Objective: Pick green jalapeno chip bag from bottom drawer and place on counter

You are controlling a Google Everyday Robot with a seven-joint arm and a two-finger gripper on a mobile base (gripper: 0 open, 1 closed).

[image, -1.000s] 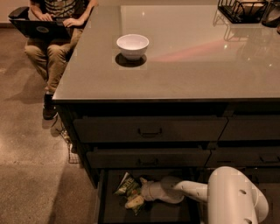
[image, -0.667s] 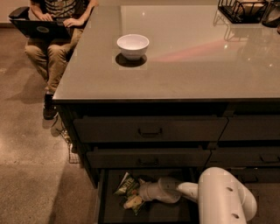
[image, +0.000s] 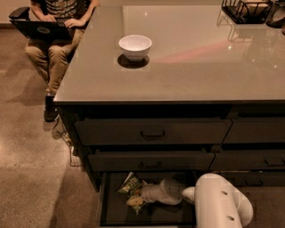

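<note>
The green jalapeno chip bag point(image: 129, 184) lies in the open bottom drawer point(image: 111, 209), at its left back part, below two shut drawer fronts. Its paler part point(image: 136, 203) lies just in front. My gripper point(image: 143, 193) reaches into the drawer from the right on a white arm point(image: 218, 202); its tip sits at the bag, touching or very close to it. The grey counter point(image: 187, 67) spreads above the drawers.
A white bowl point(image: 135, 46) stands on the counter's left part. A black wire rack point(image: 246, 10) stands at the back right. A seated person with a laptop point(image: 52, 26) is at the counter's left end. Brown floor lies to the left.
The white arm has shifted a little left and lower over the drawer. The gripper stays by the bag; the bag has shifted slightly toward the back of the drawer.
</note>
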